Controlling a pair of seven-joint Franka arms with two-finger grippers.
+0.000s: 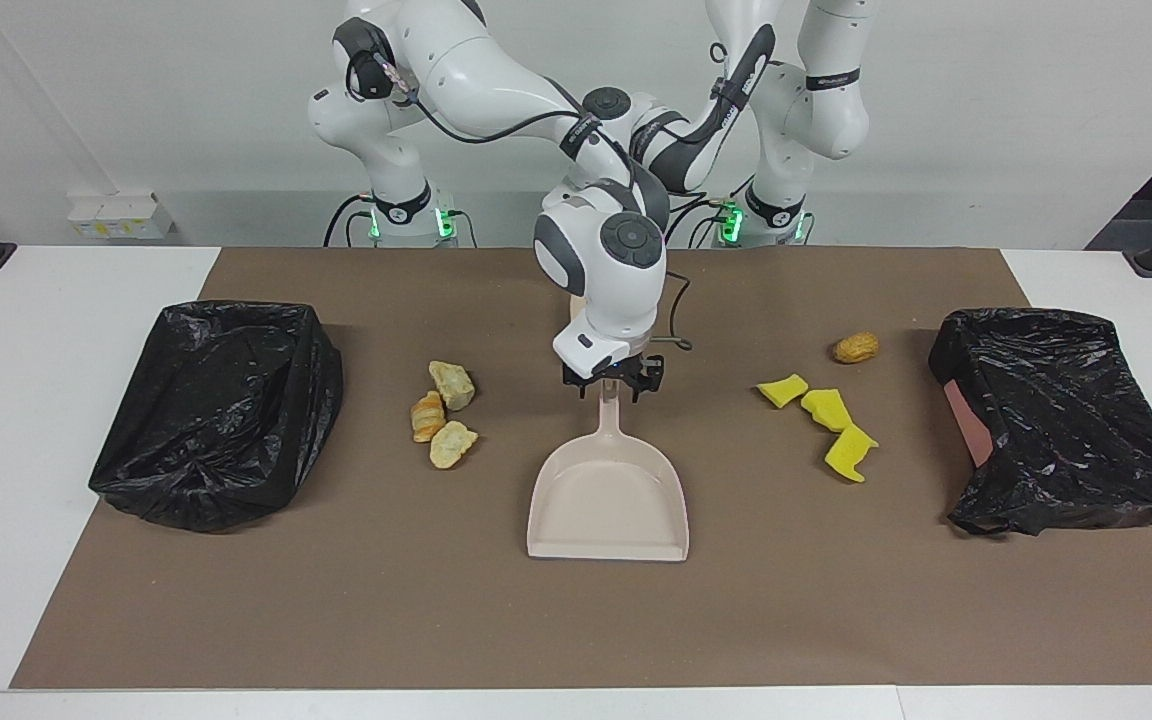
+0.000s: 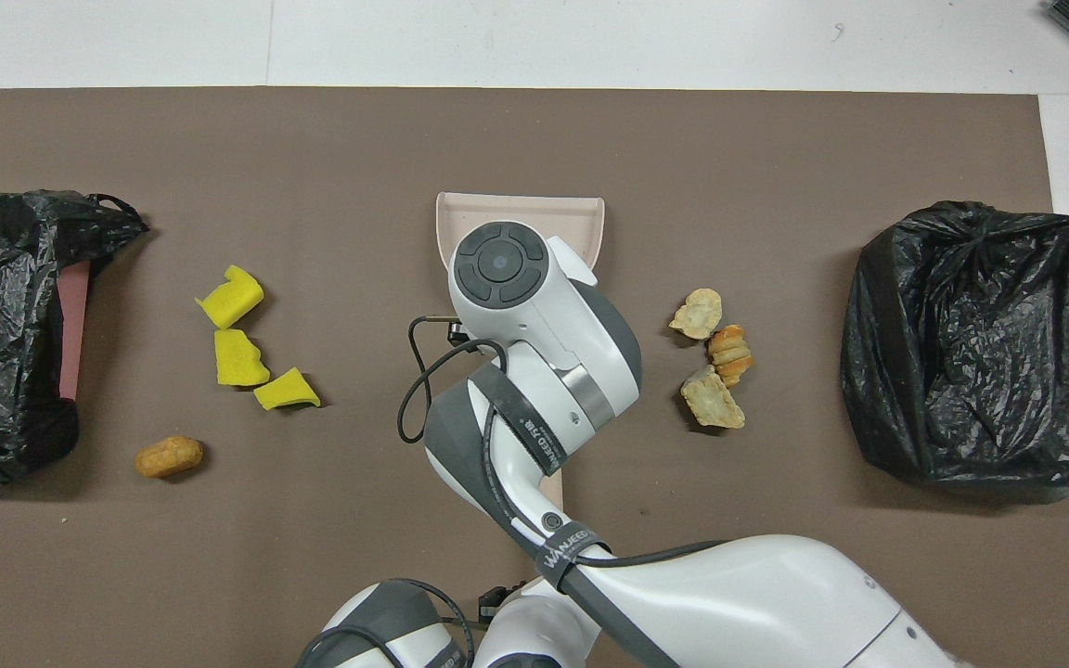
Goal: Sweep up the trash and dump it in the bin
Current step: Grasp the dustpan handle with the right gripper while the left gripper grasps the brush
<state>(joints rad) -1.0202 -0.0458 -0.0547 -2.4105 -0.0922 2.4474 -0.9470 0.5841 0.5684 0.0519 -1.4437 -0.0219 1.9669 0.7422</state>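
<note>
The right pincer (image 1: 612,383) is still above the beige dustpan's (image 1: 608,500) handle, coming down with its fingers open; they do not pinch it yet. The left pincer is hidden behind the right arm in both views, so its state cannot be told. The trash lies on the brown mat (image 1: 576,620) of the desk in two groups, one to each side of the pincer. Toward the right arm's end sit the three bread and croissant pieces (image 1: 441,414), in a short row running nearer-to-farther from the robots, between the dustpan and a black-lined bin (image 1: 221,410). Toward the left arm's end lie the three yellow foam wedges (image 1: 826,420), strung out slantwise, with the walnut-like lump (image 1: 854,347) nearer to the robots and near the other black bag (image 1: 1066,420). The dustpan's handle points toward the robots, its mouth away.
</note>
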